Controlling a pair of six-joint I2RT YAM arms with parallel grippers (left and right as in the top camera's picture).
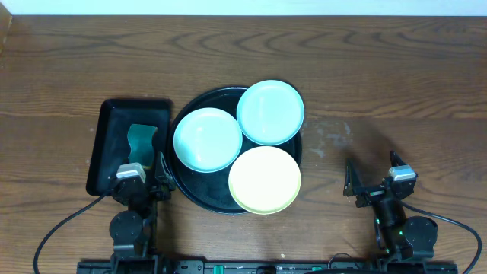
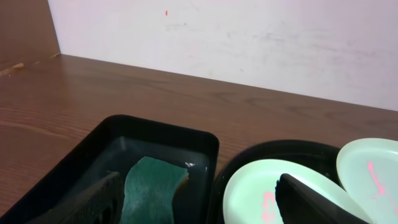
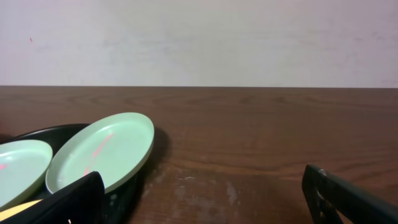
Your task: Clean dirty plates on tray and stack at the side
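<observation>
Centre frame: large round glossy black tray (image 1: 192, 190) holds 3 small smooth plates: pale mint plate (image 1: 207, 139) at left, second mint plate (image 1: 270, 112) upper right, tilted on the rim, and pale yellow plate (image 1: 265, 180) lower right. Red smears on both mint plates. Left gripper (image 1: 144, 166) and right gripper (image 1: 373, 171), bottom of frame: fingers spread, nothing held.

No readable text, labels, brands, numbers or signs anywhere.

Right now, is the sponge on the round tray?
No, the teal sponge lies in the rectangular black tray, beside the round tray.
</observation>
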